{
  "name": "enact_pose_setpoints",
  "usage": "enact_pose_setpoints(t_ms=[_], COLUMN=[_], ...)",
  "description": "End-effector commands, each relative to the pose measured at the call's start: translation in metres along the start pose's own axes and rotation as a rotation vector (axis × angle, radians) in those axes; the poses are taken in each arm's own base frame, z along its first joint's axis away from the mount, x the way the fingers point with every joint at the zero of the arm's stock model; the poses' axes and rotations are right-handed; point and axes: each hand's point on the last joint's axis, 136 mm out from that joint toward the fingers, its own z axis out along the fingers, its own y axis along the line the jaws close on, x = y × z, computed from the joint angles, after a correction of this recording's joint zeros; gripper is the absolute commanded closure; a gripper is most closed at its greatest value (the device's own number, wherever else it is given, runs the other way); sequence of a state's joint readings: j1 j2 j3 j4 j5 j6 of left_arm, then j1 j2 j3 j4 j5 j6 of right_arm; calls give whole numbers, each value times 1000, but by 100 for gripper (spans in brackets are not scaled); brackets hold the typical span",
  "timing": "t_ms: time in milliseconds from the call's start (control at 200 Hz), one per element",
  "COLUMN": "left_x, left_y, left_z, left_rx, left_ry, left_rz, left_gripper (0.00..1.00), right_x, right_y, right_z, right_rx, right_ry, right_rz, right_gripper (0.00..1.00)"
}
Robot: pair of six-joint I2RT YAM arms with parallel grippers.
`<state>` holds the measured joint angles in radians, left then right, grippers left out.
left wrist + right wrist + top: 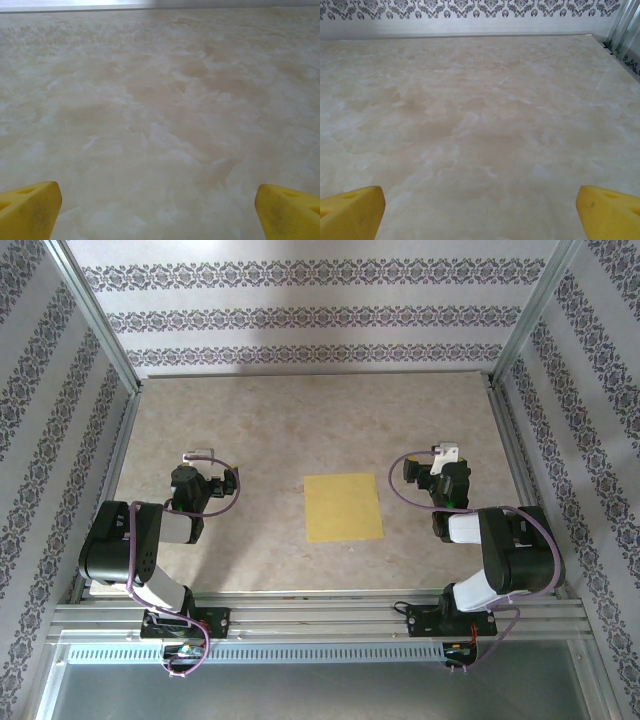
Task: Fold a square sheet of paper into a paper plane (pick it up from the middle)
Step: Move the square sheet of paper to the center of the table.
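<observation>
Fingertips (31, 207) of the left gripper (200, 454) are standing wide apart with nothing between them, their yellow pads framing bare marbled table (300, 410) in the left wrist view. That gripper is sitting low over the left half of the table and pointing toward the far wall (320, 315), so the thing it needs is lying off to its right and a little back toward the arm bases, not ahead of it. Moving rightward, the square sheet of paper (343, 507) is lying flat on the table between the two arms, well apart from the left gripper and noticeably closer to the right one. Being square, it is offering no long axis to line up with. Its edges are running nearly parallel to the table edges, turned only slightly. It is showing as plain yellow and smooth, with no crease or lifted corner that I can make out from above, so I am judging the folding as not yet begun. Further right, the right gripper (446, 453) is also pointing toward the far wall, jaws spread wide and holding nothing, its own yellow pads sitting at the lower corners of the right wrist view. The sheet is lying to its left and slightly back, near its wrist, so the right arm is looking like the shorter reach for a pick at the middle.
</observation>
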<state>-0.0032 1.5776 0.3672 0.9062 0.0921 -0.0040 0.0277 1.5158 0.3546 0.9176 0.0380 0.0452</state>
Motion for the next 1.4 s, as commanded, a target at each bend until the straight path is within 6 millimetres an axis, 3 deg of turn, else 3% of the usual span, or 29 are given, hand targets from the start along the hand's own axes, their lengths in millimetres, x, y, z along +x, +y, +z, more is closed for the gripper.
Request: enact_pose_setpoints(t_ms=[0, 610, 730, 859, 1014, 1124, 1189, 1394], left_x=[-14, -15, -24, -47, -86, -103, -105, -79], left_y=[11, 13, 23, 28, 39, 35, 30, 11], left_z=[5, 3, -12, -31, -54, -65, -67, -63], left_rx=[-39, -50, -110, -146, -198, -173, -157, -72], left_ry=[-45, -50, -115, -146, -193, -144, -74, 62], left_rz=[0, -2, -29, -41, -163, -320, -386, -548], left_gripper=[1, 1, 1, 1, 1, 1, 1, 1], right_x=[-12, -13, -27, -54, -73, -71, -61, -13], right_y=[-5, -5, 4, 10, 29, 51, 65, 125], right_z=[4, 3, -4, -17, -27, -35, -40, -53], right_rx=[22, 19, 0, 69, 50, -16, -67, -265], right_ry=[-39, -41, -43, -7, 141, 260, 351, 609], right_rz=[-7, -7, -46, -89, 16, 130, 231, 471], right_gripper=[2, 2, 2, 2, 2, 2, 2, 2])
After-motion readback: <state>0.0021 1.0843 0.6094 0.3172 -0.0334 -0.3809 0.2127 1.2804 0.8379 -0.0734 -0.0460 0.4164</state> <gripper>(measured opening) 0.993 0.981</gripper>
